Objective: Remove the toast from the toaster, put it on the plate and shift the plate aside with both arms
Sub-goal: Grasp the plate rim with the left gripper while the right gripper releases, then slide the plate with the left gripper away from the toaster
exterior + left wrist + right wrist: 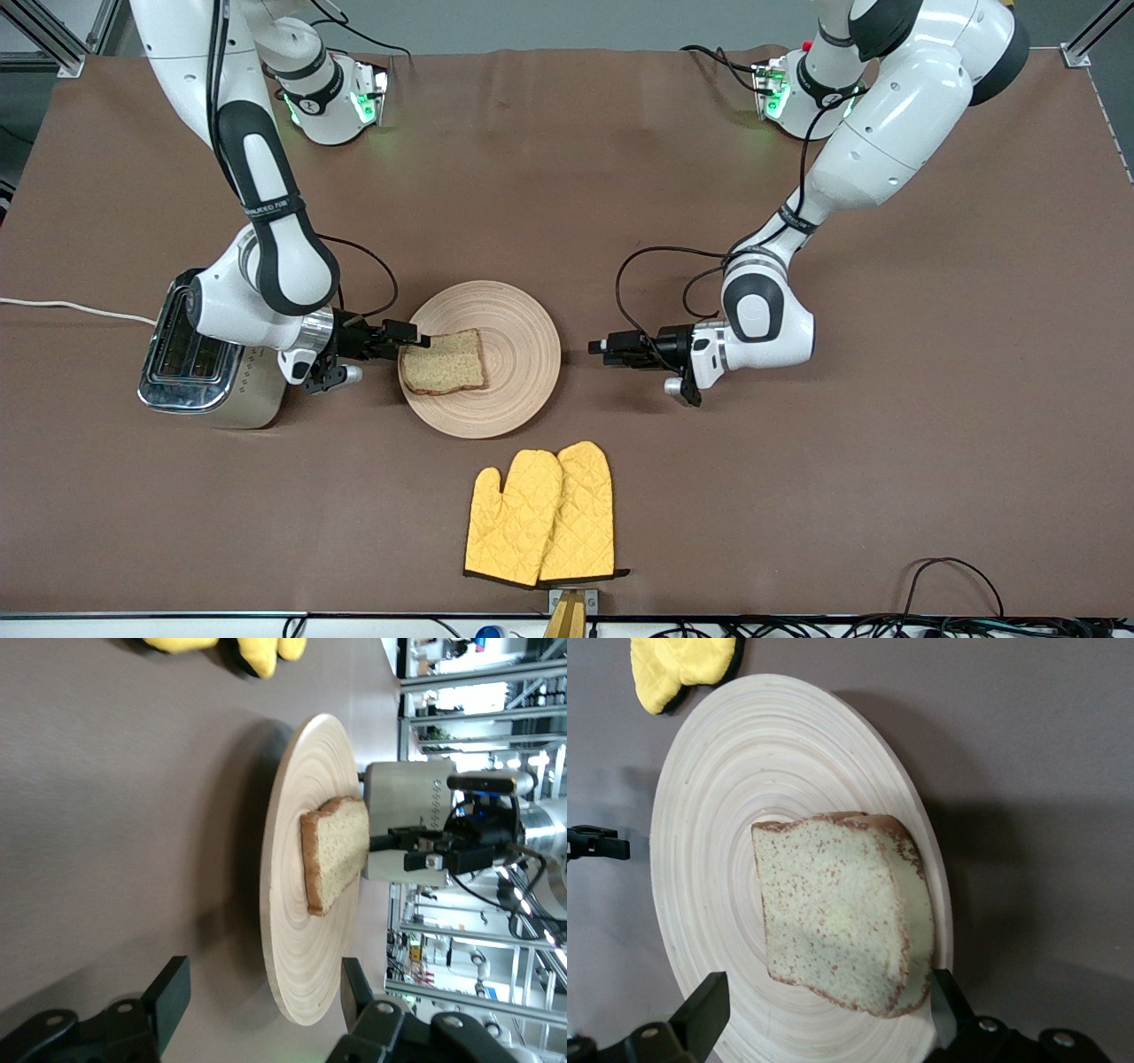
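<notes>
The toast (pixel 443 361) lies flat on the plate (pixel 523 346), on the part toward the right arm's end of the table. My right gripper (pixel 413 340) is open, low over that rim, with its fingers on either side of the toast's near corner. In the right wrist view the toast (pixel 833 921) lies on the plate (pixel 718 815) ahead of my right gripper (pixel 824 1019). My left gripper (pixel 601 347) is open and empty, low beside the plate's rim toward the left arm's end, a small gap away. In the left wrist view my left gripper (pixel 263 1001) faces the plate (pixel 301 939) and toast (pixel 332 850).
A steel toaster (pixel 199 354) stands by the right arm's wrist, toward the right arm's end. Two yellow oven mitts (pixel 542 514) lie nearer to the front camera than the plate. A white cord (pixel 71 308) runs off from the toaster.
</notes>
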Controlling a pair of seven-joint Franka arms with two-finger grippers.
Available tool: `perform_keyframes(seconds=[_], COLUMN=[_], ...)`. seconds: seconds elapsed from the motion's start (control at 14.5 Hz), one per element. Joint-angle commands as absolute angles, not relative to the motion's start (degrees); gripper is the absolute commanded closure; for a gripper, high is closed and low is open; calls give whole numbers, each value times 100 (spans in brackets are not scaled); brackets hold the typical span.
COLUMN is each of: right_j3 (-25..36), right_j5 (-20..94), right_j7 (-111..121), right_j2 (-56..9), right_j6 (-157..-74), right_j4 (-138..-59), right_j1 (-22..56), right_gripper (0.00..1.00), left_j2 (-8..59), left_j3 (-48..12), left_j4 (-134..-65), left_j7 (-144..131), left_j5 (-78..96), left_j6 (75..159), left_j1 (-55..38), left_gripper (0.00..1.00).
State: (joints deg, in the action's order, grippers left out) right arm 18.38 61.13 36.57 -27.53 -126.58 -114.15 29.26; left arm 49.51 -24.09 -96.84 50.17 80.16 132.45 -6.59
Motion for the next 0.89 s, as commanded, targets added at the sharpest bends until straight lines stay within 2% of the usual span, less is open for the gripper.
perform_keyframes(seconds=[0.0, 0.14, 0.41, 0.69, 0.76, 0.83], right_j3=[1872, 2108, 2329, 2355, 2355, 2373], right_j5=[5906, 5644, 4293, 2965, 2553, 2201], right_j7=[3665, 3656, 3158, 2060, 1761, 1566], right_j2=[-2400, -2277, -1821, -1048, -837, -626], right_j6=[-12525, -12419, -12401, -12271, -12139, -12042], right_j4=[-11513, -11505, -11409, -11347, -11338, -11338], right_j1=[2865, 2874, 2883, 2848, 2822, 2778], right_gripper=[0, 0, 0, 0, 0, 0], left_j2=[5124, 5273, 5659, 5835, 5853, 5854], left_j3=[-2443, -2435, -2426, -2417, -2408, -2382], left_j4=[-9422, -9230, -8851, -8640, -8605, -8604], left_j7=[5256, 5203, 5194, 5185, 5177, 5177], left_j5=[8147, 8147, 8183, 8340, 8445, 8490], left_j6=[13166, 13166, 13175, 13219, 13236, 13254], left_j1=[-808, -975, -1230, -1396, -1450, -1502], left_gripper=[31, 34, 43, 51, 55, 65])
